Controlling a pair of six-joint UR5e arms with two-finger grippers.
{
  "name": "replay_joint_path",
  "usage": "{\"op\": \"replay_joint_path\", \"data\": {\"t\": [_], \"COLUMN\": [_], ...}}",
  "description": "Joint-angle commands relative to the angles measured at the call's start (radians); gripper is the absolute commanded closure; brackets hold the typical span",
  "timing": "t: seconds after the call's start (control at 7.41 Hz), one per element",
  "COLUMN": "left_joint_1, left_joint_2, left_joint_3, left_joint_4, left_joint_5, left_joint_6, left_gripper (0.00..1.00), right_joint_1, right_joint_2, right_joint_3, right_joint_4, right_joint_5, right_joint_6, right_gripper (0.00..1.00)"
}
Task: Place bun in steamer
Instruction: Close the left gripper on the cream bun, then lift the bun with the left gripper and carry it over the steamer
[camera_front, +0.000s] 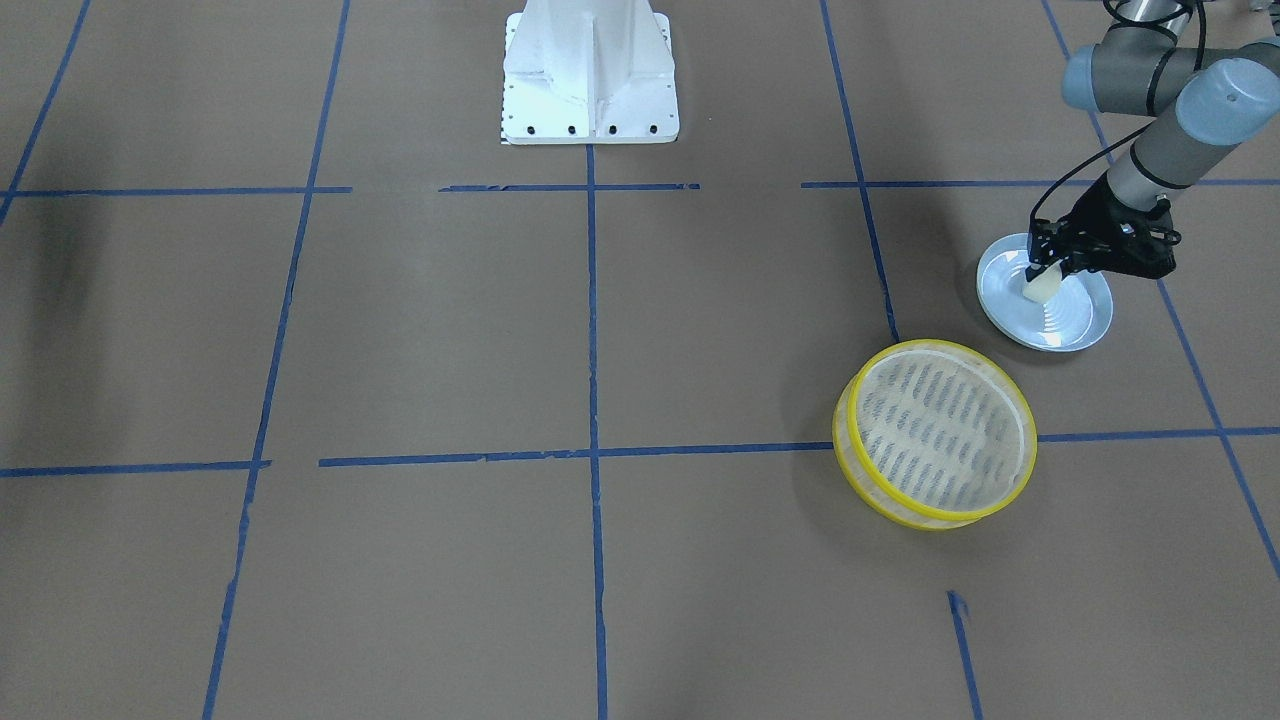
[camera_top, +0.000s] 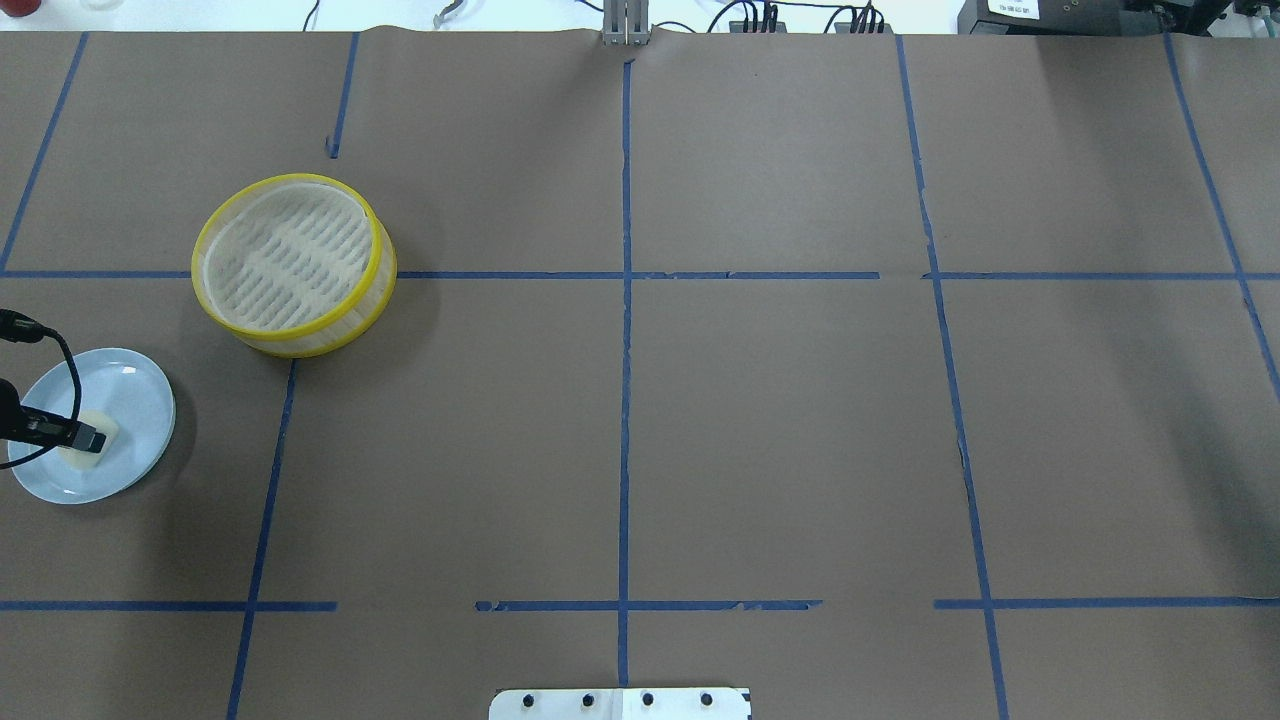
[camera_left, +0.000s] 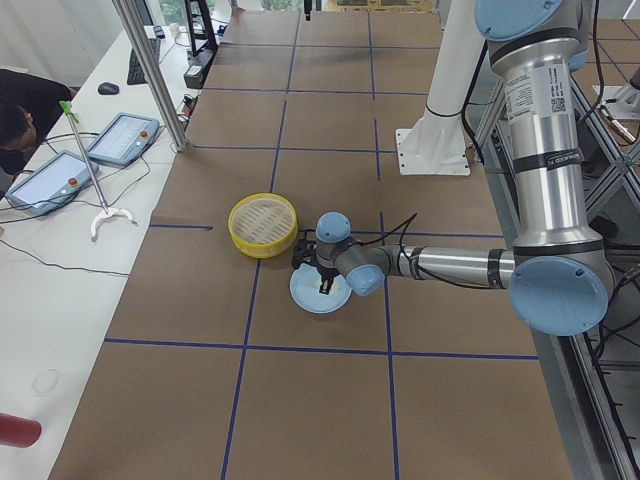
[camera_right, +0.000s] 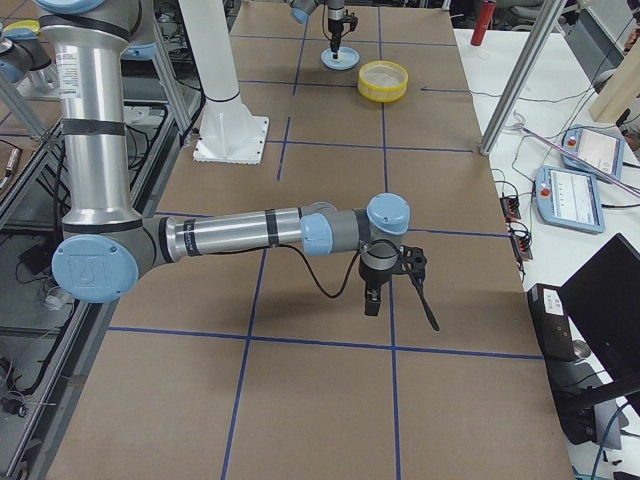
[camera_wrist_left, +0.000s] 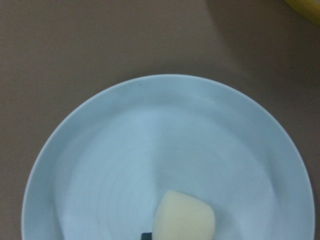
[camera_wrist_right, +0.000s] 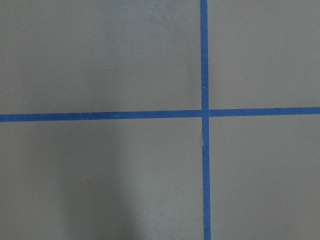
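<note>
Found the bun (camera_front: 1041, 290) on the pale blue plate (camera_front: 1080, 326), off-centre toward the robot's side, not yet in the steamer (camera_front: 850, 440). Noted the steamer near the plate but apart from it, slatted floor bare.

Saw the left gripper (camera_front: 1040, 276) low over the plate, fingertips right at the bun, 1 dark finger lying across it in the overhead view. Found the jaws part open, but could not tell a firm hold from a mere touch. Judged the step in hand as the pick-up.

Called, by that reading, for a grasp centred on the lump's 2 flatter sides and a gentle close, given a bun probably soft enough to dent. Called next for a straight lift clear of the plate before any sideways travel, then enough height to pass over the yellow rim, then a low release near the middle of the slats to prevent a roll.

Spotted the right gripper (camera_right: 385, 295) well apart, hanging above a crossing of blue tape (camera_wrist_right: 204, 112); could not tell open from closed.
</note>
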Motion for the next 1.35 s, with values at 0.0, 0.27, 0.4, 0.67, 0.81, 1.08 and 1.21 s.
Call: {"op": "replay_joint_path", "data": {"t": [0.0, 0.27, 0.4, 0.67, 0.81, 1.08, 1.21], "left_joint_1": [-0.002, -0.008, -0.009, -0.031, -0.098, -0.225, -0.241], "left_joint_2": [0.001, 0.040, 0.037, 0.018, -0.030, -0.304, -0.472], "left_joint_3": [-0.009, -0.099, -0.201, -0.318, -0.332, -0.320, -0.298], "left_joint_4": [0.001, 0.038, 0.185, 0.414, 0.502, 0.902, 1.095], "left_joint_5": [-0.007, -0.015, -0.015, -0.014, -0.015, -0.007, 0.000], "left_joint_6": [0.002, 0.002, 0.003, 0.078, 0.115, 0.303, 0.343], "left_gripper": [0.63, 0.63, 0.63, 0.63, 0.63, 0.63, 0.63], "right_joint_1": [0.000, 0.000, 0.000, 0.000, 0.000, 0.000, 0.000], "right_joint_2": [0.000, 0.000, 0.000, 0.000, 0.000, 0.000, 0.000], "right_joint_3": [0.000, 0.000, 0.000, 0.000, 0.000, 0.000, 0.000], "right_joint_4": [0.000, 0.000, 0.000, 0.000, 0.000, 0.000, 0.000], "right_joint_5": [0.000, 0.000, 0.000, 0.000, 0.000, 0.000, 0.000], "right_joint_6": [0.000, 0.000, 0.000, 0.000, 0.000, 0.000, -0.002], "right_gripper": [0.00, 0.00, 0.00, 0.00, 0.00, 0.00, 0.00]}}
